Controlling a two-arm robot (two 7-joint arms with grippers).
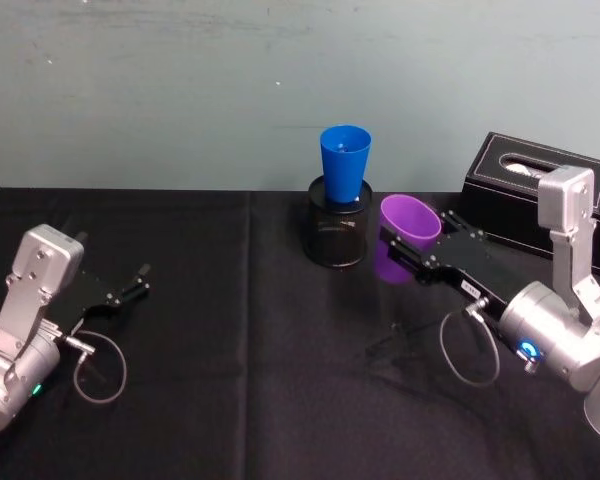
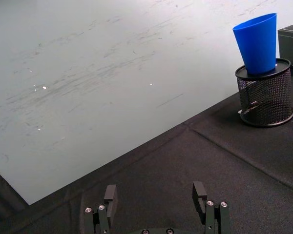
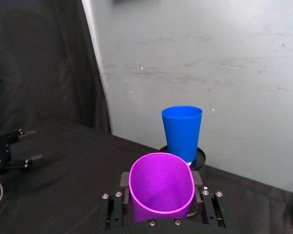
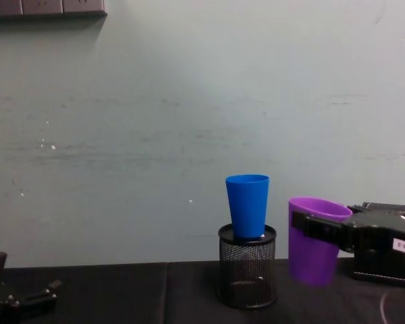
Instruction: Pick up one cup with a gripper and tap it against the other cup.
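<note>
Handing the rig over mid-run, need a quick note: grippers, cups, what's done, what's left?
Right gripper: shut on the purple cup, apparently lifted off the table, just right of the blue cup, with a gap between them.
Left gripper: open, idle at the left of the black table.
Blue cup: upright on the black mesh holder.
Done: pickup.
Left: the tap against the blue cup.

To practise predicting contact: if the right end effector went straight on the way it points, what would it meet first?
Probably the blue cup standing on the black mesh holder: both lie directly ahead of the right end effector and its purple cup. Whether cup or holder rim comes first is unclear.
</note>
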